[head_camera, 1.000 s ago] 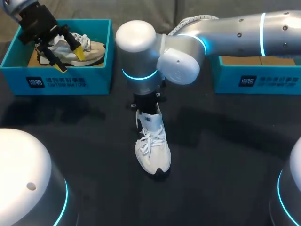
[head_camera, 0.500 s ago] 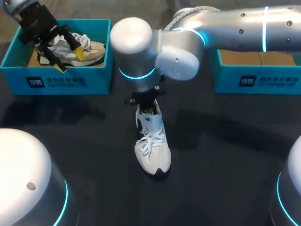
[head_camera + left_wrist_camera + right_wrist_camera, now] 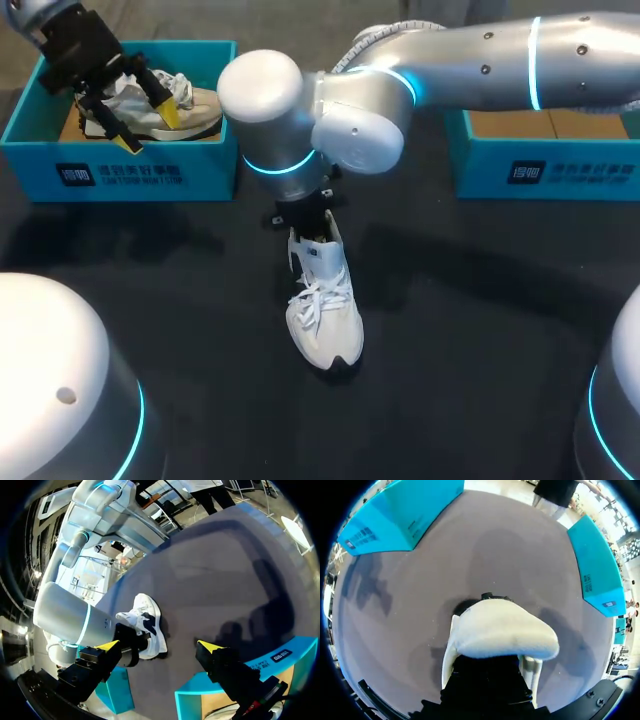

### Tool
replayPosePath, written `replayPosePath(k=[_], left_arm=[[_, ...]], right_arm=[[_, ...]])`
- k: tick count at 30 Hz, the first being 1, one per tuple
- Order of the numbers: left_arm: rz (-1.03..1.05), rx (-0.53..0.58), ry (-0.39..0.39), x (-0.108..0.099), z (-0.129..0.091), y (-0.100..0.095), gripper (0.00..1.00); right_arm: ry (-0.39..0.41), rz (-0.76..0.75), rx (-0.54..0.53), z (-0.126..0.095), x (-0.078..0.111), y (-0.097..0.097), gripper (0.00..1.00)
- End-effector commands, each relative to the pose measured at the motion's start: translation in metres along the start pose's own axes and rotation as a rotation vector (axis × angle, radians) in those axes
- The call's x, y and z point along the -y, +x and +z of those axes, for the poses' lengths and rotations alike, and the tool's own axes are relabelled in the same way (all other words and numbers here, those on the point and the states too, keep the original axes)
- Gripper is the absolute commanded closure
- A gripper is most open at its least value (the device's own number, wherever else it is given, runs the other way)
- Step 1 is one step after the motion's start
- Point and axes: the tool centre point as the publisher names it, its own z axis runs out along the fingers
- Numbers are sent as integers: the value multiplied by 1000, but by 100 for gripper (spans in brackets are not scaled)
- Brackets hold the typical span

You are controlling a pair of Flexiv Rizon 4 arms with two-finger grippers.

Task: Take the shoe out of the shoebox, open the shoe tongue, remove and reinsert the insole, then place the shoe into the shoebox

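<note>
Comparing views, largest thing first: the head view gives the whole black table and the right arm, but the arm's wrist joint covers the right gripper at the heel of the white shoe. The right wrist view sits right on that spot. A pale curved part of the shoe lies against the gripper body; tongue or insole, can't tell which. Right gripper is shut; whether it holds anything isn't visible in any view: cannot tell. The left wrist view sees the shoe from its far side, with the right arm down on the heel.

Pose: the right arm comes in from the shoe's right, runs level above the table, then bends down, wrist near vertical over the heel. The left arm is far-left of the shoe, well apart. The left gripper hovers over the left shoebox, fingers spread wide, holding nothing.

Shoe location: on the table, upright on its sole, toe toward the robot, outside both boxes.

Around it:
- The left shoebox, far-left of the shoe, holds a beige shoe with white laces.
- The right shoebox is far-right of the shoe, its top partly covered by the right arm.
</note>
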Motion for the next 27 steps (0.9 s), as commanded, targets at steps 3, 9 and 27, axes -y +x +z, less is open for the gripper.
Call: replayPosePath(k=[3,9,27], left_arm=[[0,-2,-1,1,0,0,0],[0,-2,-1,1,0,0,0],[0,-2,-1,1,0,0,0]], right_arm=[[-21,-23,4,-9,2,3,100],[-66,-26,45,-33,12,-4,100],[-45,-12,157,-14,12,-13,100]])
